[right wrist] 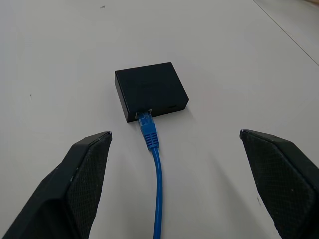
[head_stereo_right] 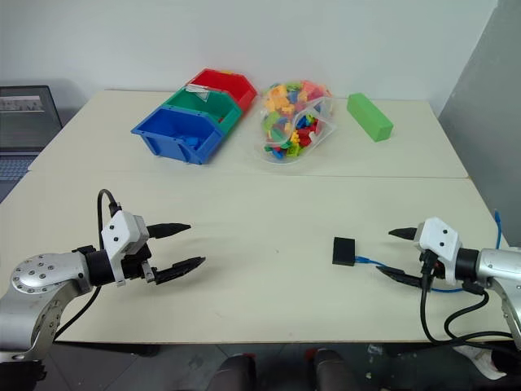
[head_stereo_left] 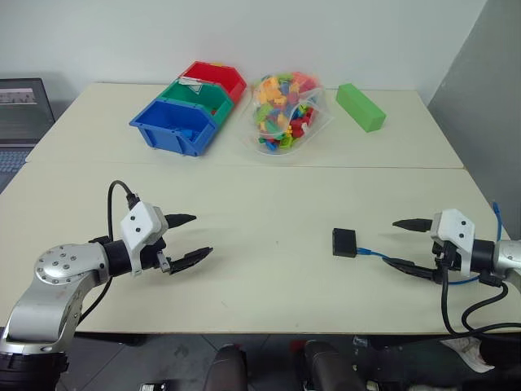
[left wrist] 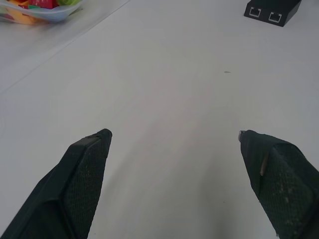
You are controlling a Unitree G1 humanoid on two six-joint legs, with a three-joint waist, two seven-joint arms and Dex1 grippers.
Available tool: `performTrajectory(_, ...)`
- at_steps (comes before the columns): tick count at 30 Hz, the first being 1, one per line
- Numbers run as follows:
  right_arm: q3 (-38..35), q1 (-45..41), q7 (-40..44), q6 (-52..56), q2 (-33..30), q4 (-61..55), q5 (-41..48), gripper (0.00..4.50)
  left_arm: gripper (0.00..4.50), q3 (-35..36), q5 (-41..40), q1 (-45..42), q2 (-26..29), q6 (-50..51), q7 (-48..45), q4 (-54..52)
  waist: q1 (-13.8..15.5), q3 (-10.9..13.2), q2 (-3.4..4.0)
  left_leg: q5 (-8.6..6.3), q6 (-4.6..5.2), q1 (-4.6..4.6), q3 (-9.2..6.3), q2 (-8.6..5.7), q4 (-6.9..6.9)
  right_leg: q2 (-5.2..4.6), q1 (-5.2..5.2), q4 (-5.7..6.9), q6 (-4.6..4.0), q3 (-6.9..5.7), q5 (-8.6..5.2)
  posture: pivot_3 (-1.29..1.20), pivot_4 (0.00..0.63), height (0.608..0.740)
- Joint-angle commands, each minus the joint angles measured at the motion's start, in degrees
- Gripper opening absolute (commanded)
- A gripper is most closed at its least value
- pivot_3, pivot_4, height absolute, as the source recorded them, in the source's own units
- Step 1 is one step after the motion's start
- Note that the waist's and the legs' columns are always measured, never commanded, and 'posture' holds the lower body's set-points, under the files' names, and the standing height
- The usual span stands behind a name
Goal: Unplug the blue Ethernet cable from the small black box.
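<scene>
Blue Ethernet cable (right wrist: 155, 169), limp and light, plugged into small black box (right wrist: 151, 89) on desk (head_stereo_left: 269, 195); needs box pinned, plug boot pinched. Left gripper (head_stereo_left: 186, 238) and right gripper (head_stereo_left: 407, 243) spread, empty.

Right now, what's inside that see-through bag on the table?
The clear bag holds lots of small colourful toy bricks: red, yellow, green, orange. Those underneath the pile are covered by the ones on top.

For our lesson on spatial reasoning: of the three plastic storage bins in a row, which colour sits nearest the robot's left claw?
The blue plastic storage bin. It is at the front end of the row, ahead of the green plastic bin and the red plastic bin farthest back.
</scene>
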Motion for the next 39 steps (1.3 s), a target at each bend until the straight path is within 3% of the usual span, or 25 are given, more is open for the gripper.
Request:
performTrajectory(1,-1.83,0.26,-0.34,-0.51,-0.32,-1.55,0.56,4.34,4.37,0.19,-1.2,-0.65,-0.25,-0.59,-0.38,-0.88,0.0,0.0,0.0,0.0,0.0,0.0,0.0,0.0,0.0,0.0,0.0,0.0,0.0,0.0,0.0,0.0,0.15,0.74)
performTrajectory(9,-1.77,0.59,0.18,-1.54,-0.39,-0.46,0.4,4.34,4.37,0.36,-1.99,-0.09,-0.13,0.79,0.55,-2.37,0.01,0.0,0.0,0.0,0.0,0.0,0.0,0.0,0.0,0.0,0.0,0.0,0.0,0.0,0.0,0.0,0.15,0.74)
performTrajectory(14,-1.52,1.21,0.47,-2.09,-0.89,0.0,-0.31,4.34,4.37,0.18,-7.12,-1.44,1.27,7.91,-0.45,-5.49,0.01,0.0,0.0,0.0,0.0,0.0,0.0,0.0,0.01,0.0,0.01,0.0,0.0,0.0,0.0,0.0,0.15,0.74)
performTrajectory(26,-0.91,3.38,-0.22,2.79,-4.1,-2.28,-1.74,4.34,4.37,-1.26,-12.4,-2.57,3.23,10.26,-4.99,-13.94,0.05,0.0,0.0,0.0,0.0,0.02,0.0,0.0,0.02,0.0,0.05,0.0,0.0,0.02,0.0,0.0,0.15,0.74)
performTrajectory(39,10.04,-8.58,0.4,9.93,-0.99,1.46,-3.63,4.34,4.37,-8.95,-8.32,-4.26,5.33,4.78,-11.52,-13.45,0.01,0.0,0.03,0.0,0.0,0.05,0.01,-0.01,0.03,0.02,0.05,0.01,0.0,0.01,0.0,0.0,0.15,0.74)
